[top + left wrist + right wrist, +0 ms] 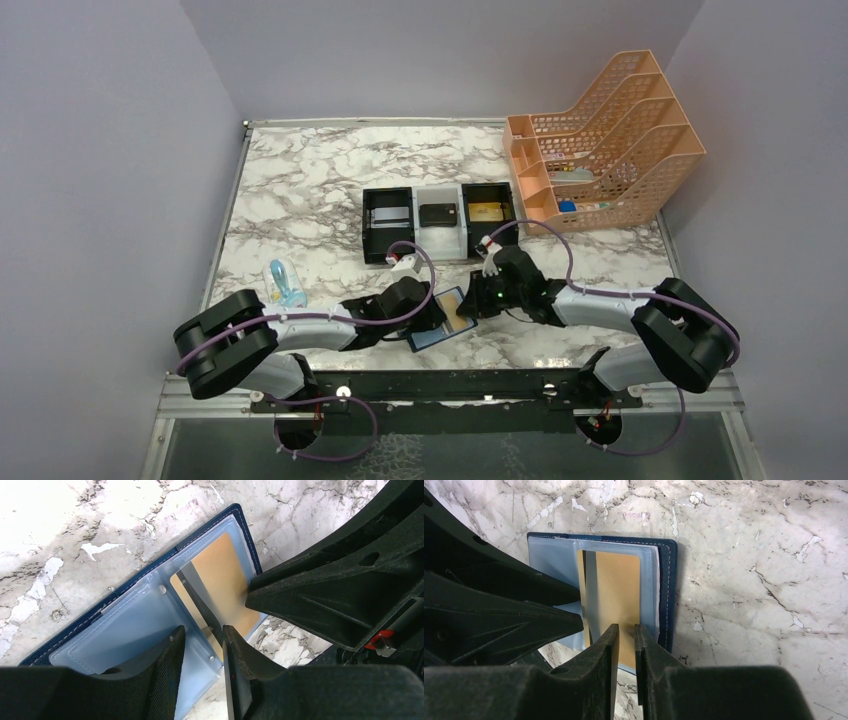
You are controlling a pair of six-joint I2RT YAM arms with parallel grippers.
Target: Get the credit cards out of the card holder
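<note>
Slippage of the thin gold plastic card (619,585) is the main hazard at this stage. The dark navy-blue folding card holder (668,590) lies open and flat on the white-and-grey marble bench (749,580), near its front edge, between the two arms. The gold card sits in a pale clear pocket on the right-hand page. The right end effector (626,627) is nearly closed, showing only a slim gap, with its tips at the card's outer long edge. Whether it actually grips the card cannot be told, because the card lies face-up across the gap rather than edge-on between the pads. The left end effector (202,630) is released: its jaws stand slightly apart over the holder's flat-lying pages, near the fold. Probable faults:

1. If the right tips close on pocket film together with the card, a pull would likely drag the whole card holder across the smooth bench instead of freeing the card.
2. If the left end effector does not pin the holder, nothing resists that drag.
3. The pocket film may cling over the slot mouth and block the card.
4. The two end effectors sit almost touching, so a small sideways correction by either could cause a collision.
5. A shallow hold on the slick card edge may let it slip free.
</note>
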